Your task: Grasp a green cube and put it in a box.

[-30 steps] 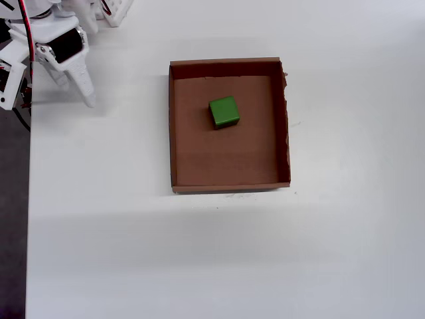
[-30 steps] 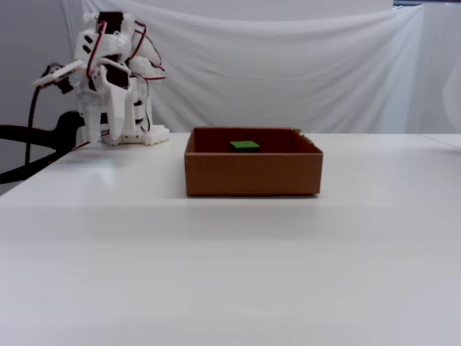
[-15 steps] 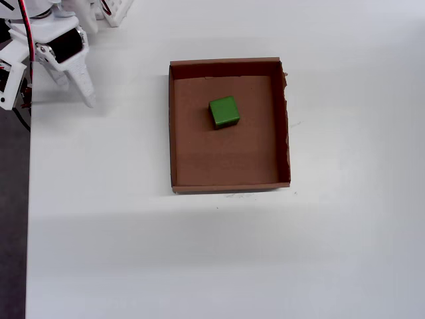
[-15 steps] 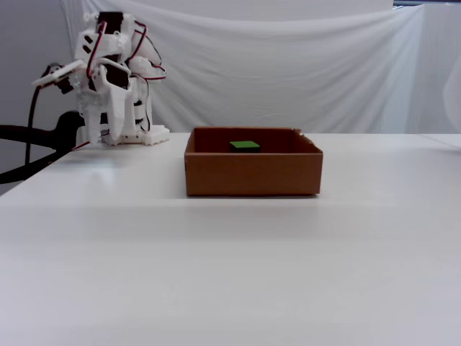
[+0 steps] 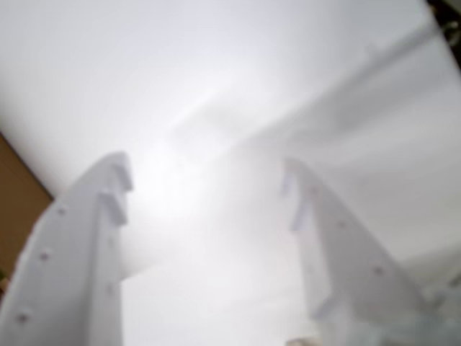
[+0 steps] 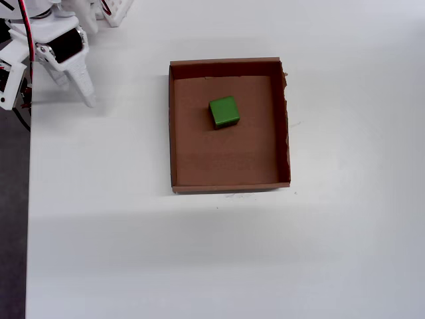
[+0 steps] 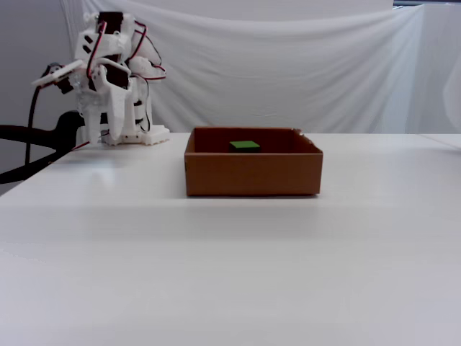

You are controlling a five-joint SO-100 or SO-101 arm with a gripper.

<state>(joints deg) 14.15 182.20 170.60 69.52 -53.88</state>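
The green cube (image 6: pixel 224 111) rests on the floor of the brown cardboard box (image 6: pixel 171 133), a little toward its far wall in the overhead view. From the side, only the top of the green cube (image 7: pixel 245 145) shows above the front wall of the box (image 7: pixel 252 174). My gripper (image 6: pixel 75 92) hangs at the table's top-left corner, far left of the box and touching nothing. In the wrist view the gripper (image 5: pixel 205 167) is open, its two white fingers spread wide with only blurred white table between them.
The white arm (image 7: pixel 108 79) is folded over its base at the back left corner. The table's left edge (image 6: pixel 28 199) drops to a dark floor. A white cloth backdrop (image 7: pixel 288 65) hangs behind. A blurred brown patch (image 5: pixel 14 202) shows at the wrist view's left edge.
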